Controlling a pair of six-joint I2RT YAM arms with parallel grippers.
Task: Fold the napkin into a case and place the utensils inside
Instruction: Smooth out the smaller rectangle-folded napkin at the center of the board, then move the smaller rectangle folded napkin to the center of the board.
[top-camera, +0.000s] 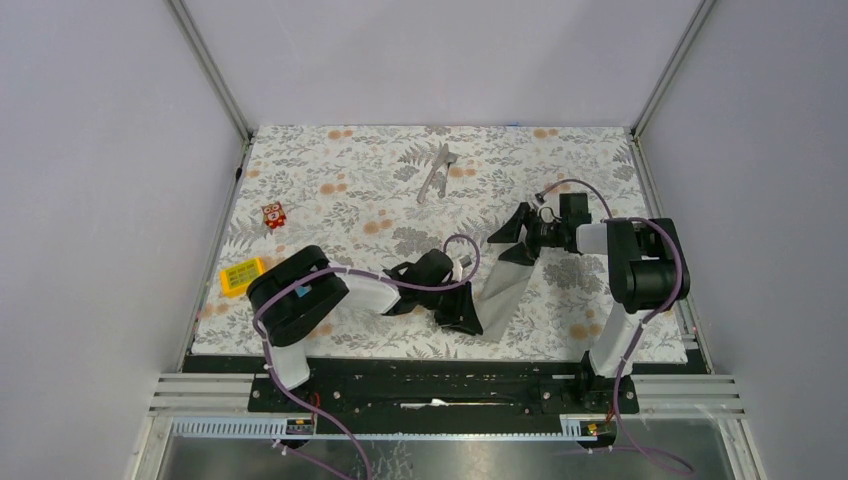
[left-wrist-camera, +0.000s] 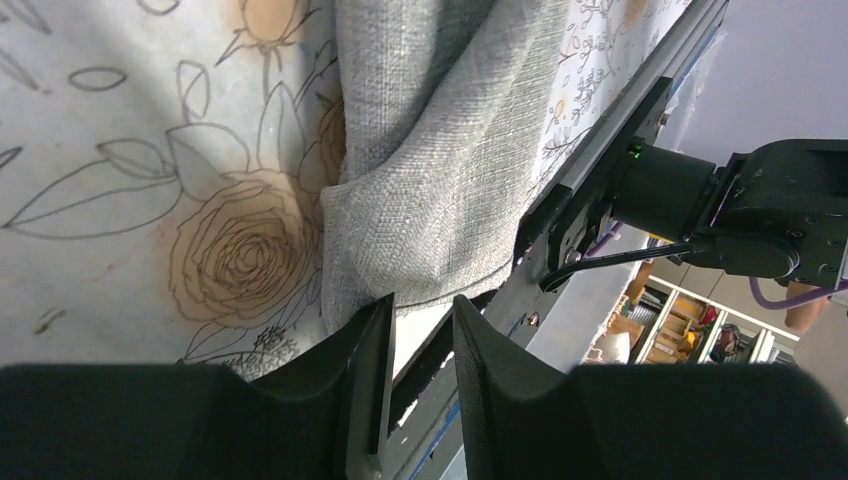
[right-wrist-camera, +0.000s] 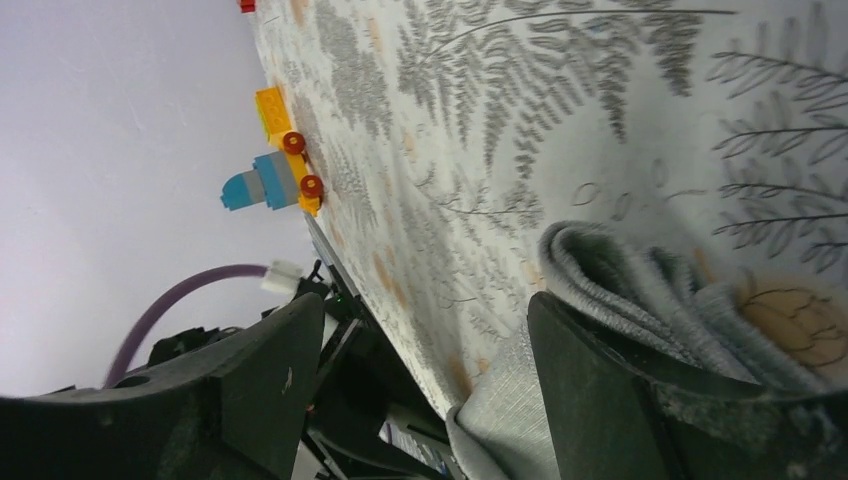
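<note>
— Where is the napkin?
— The napkin (top-camera: 505, 290) lies on the flowered tablecloth (top-camera: 350, 170) that covers the worktop. It is folded into a narrow grey strip running slantwise between the two arms, its near end close to the front edge.
— And the left jaws?
— They are at that near end. The left wrist view shows them a narrow way apart, with the fingertips (left-wrist-camera: 372, 330) right at the cloth's lower edge. No cloth shows in the gap itself.
— The right jaws?
— Spread wide at the far end. Thick folds of the napkin bulge against one finger (right-wrist-camera: 600, 400), and the other stands clear of them.
— The utensils?
— The utensils (top-camera: 437, 172) lie together farther back, well apart from the napkin and both arms.
— Anything else?
— A red toy block (top-camera: 275, 213) and a yellow toy block (top-camera: 242, 275) sit at the left side.
</note>
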